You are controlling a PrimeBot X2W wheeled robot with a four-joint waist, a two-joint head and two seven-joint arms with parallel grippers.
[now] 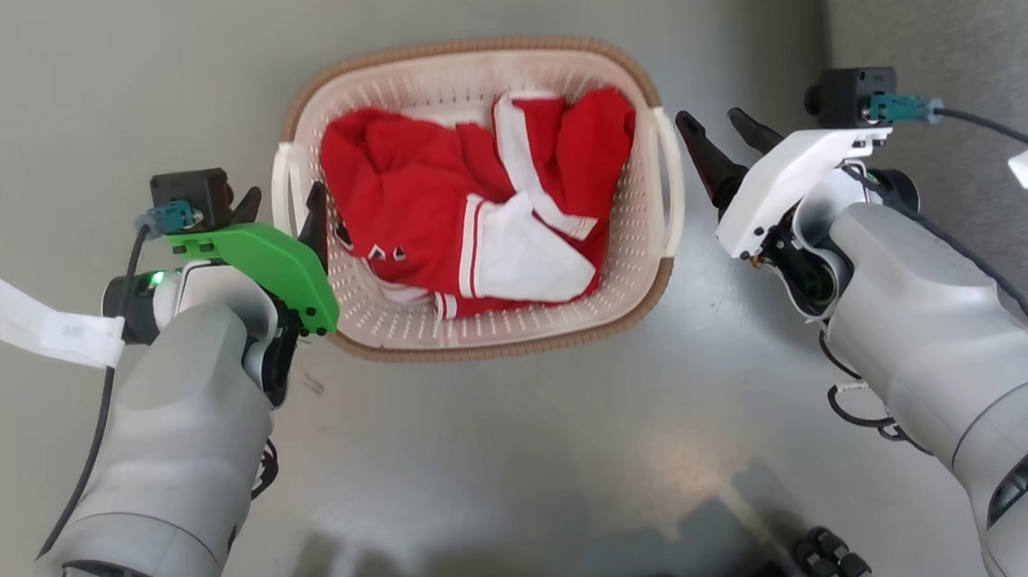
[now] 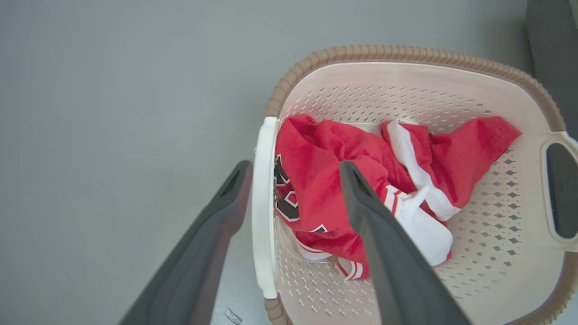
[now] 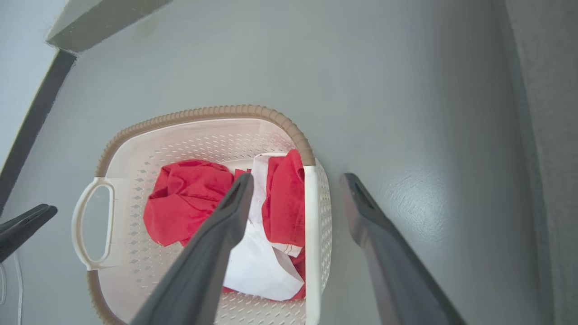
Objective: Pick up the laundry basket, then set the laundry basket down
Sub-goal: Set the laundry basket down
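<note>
So, left gripper [image 2: 295, 169]: wide open, not clamped on anything. One finger hangs outside the left handle [image 2: 264, 203], the other is inside the basket, right over the jersey [image 1: 439, 196].
Right gripper [image 1: 712, 124]: also spread open, holding nothing. In the head view it sits just outside the right handle [image 1: 671, 183]. The wrist view shows it lined up over that handle; can't tell how high it is.
Laundry basket [image 1: 466, 46]: sitting flat on the grey floor [image 1: 506, 465] between both grippers, not lifted yet.
Snag risk: if the left closes now, its inner finger could pinch fabric along with the handle.
Tilt risk: one side gripping before the other means a lopsided lift, and the jersey slides.
Slip risk: thin smooth handles and long slick fingers, so it could pop out mid-lift.
Bump risk: the right finger landing on the rim would shove the basket sideways.
</note>
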